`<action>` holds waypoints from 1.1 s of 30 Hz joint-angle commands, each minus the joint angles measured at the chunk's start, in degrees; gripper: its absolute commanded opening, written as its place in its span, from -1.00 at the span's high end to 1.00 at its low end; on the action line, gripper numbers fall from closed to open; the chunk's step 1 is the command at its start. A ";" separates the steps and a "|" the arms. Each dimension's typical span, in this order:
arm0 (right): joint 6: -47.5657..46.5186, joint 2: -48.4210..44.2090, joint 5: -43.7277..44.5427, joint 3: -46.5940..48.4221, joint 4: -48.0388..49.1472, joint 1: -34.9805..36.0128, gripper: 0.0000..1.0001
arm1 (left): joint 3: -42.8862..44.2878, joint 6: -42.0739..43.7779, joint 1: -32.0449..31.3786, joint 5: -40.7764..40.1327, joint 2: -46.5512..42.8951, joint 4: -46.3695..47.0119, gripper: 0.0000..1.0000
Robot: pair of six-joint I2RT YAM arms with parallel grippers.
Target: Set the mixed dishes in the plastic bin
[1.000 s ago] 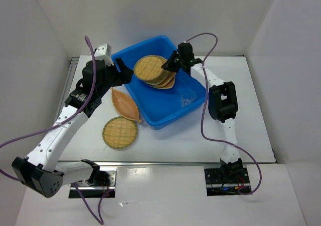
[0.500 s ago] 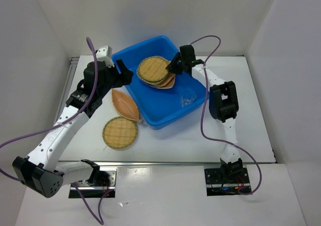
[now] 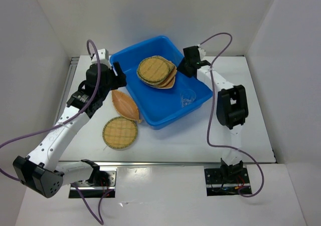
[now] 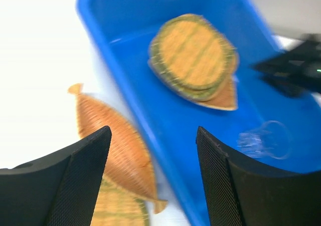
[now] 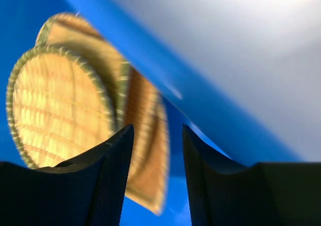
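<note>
Blue plastic forms the bin (image 3: 161,107), which is set askew on the white table (image 3: 251,126). A stack (image 3: 156,71) of woven trays is seen lying in the far half of the bin, with a round one uppermost and other pieces showing beneath its edge. A clear cup (image 3: 187,98) is located on the bin floor near the right wall, apart from the stack.

Two dishes are located outside the bin, on the table. A leaf tray (image 3: 125,104) is placed just beside the left wall of the bin. A round tray (image 3: 120,132) is placed nearer the bases, close against the near tip of the leaf tray.

The left gripper (image 3: 118,75) is positioned beside the left rim of the bin, over the far end of the leaf tray. Its fingers are spread wide and nothing is held between them.

The right gripper (image 3: 183,67) is positioned at the far right rim of the bin, beside the stack. Its fingers are parted by a narrow gap and nothing is gripped. The wrist views are blurred, so finer detail cannot be determined.
</note>
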 commanded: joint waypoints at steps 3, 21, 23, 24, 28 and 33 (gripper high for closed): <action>-6.20 -17.89 15.33 -6.38 -2.36 -0.59 -0.02 | -2.81 -0.15 0.96 -6.51 1.42 -8.82 -0.52; -7.89 -47.08 12.96 -24.84 -2.28 -1.74 -0.10 | -20.75 -18.35 12.48 14.76 -4.21 -21.75 -0.52; -8.50 -48.48 12.96 -24.84 -3.15 -1.74 -0.10 | -22.24 -19.31 13.53 15.91 -3.42 -21.75 -0.52; -9.11 -49.10 13.48 -24.84 -3.94 -1.74 -0.10 | -23.81 -20.89 13.54 15.91 -2.63 -21.75 -0.52; -9.64 -53.05 13.48 -26.69 -4.47 -3.05 -0.10 | -26.98 -26.41 14.76 16.44 -2.00 -21.75 -0.56; -11.31 -56.57 13.48 -29.41 -6.14 -6.04 -0.10 | -26.39 -29.52 16.61 9.86 -0.87 -23.69 -0.56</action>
